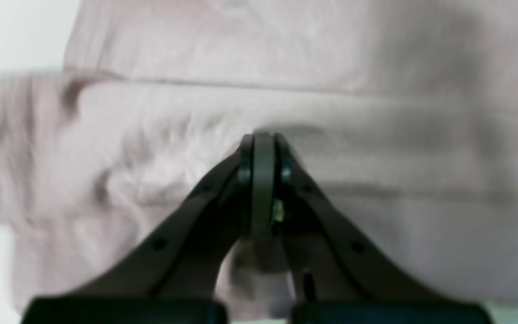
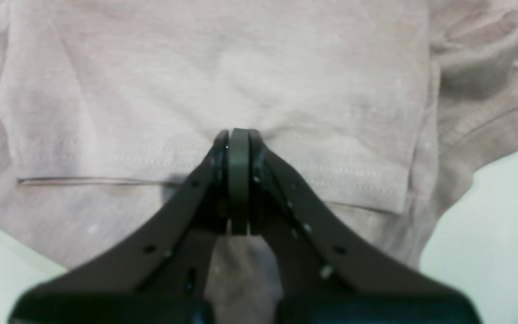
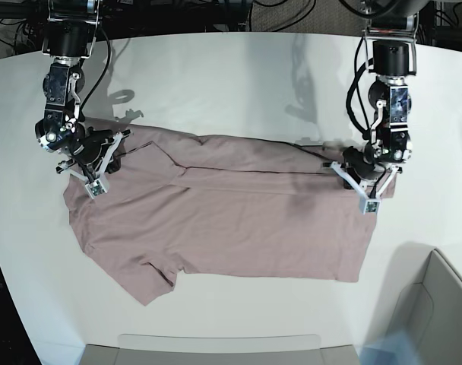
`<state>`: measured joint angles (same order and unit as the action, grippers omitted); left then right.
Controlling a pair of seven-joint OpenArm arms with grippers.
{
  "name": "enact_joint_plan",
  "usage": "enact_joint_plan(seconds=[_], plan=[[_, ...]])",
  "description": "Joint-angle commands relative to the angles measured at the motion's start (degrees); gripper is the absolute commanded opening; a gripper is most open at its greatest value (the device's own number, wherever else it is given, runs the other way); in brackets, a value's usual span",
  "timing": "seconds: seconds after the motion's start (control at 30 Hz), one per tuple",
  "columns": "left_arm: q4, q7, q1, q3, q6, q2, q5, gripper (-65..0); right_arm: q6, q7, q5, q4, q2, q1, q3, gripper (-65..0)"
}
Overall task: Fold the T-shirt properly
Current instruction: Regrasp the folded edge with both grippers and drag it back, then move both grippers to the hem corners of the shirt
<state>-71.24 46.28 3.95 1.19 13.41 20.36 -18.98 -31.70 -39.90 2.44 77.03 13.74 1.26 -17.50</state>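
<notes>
Pink T-shirt spread on white worktop, right hand at nine o'clock edge, left hand at three o'clock edge

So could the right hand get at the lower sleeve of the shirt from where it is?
Probably yes. The right hand sits shut at the shirt's upper edge on that side, and the sleeve lies flat and uncovered with nothing between them, though whether the hand grips cloth is unclear.

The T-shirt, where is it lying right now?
In the base view the T-shirt lies spread across the middle of the white table, its far edge folded over, between the right gripper and left gripper.
</notes>
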Motion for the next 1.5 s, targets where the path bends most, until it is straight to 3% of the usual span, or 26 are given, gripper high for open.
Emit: enact_joint_plan(seconds=[0.0,0.5,0.7,0.8,1.13,1.47], plan=[[-1.07,4.66,-3.90,0.61,-0.18,0.96,1.18,-65.0,-0.60,-4.36,-0.99,0.28,0.81,-1.56,-0.13,-65.0],[-13.37,4.66,-31.42,0.08,-0.09,2.63,1.18,-65.0,-0.96,-4.54,2.97,12.33,5.91,-20.11,-0.22,-65.0],[-18.21,4.49,-39.42,-0.53,-0.18,2.63,1.18,-65.0,-0.96,-4.54,11.06,15.14,9.25,-27.32,-0.31,-65.0],[-19.70,4.49,-42.49,-4.14,-0.18,2.19,1.09,-65.0,-0.96,-4.54,13.26,15.05,10.48,-29.34,-0.31,-65.0],[-26.03,4.66,-42.41,-8.53,-0.35,1.49,1.09,-65.0,-0.78,-4.36,13.61,16.02,10.04,-27.41,-0.31,-65.0],[-34.65,13.19,-34.76,-8.53,-0.44,1.49,1.09,-65.0,-0.69,-4.63,13.61,24.81,7.32,-25.39,-7.43,-65.0]])
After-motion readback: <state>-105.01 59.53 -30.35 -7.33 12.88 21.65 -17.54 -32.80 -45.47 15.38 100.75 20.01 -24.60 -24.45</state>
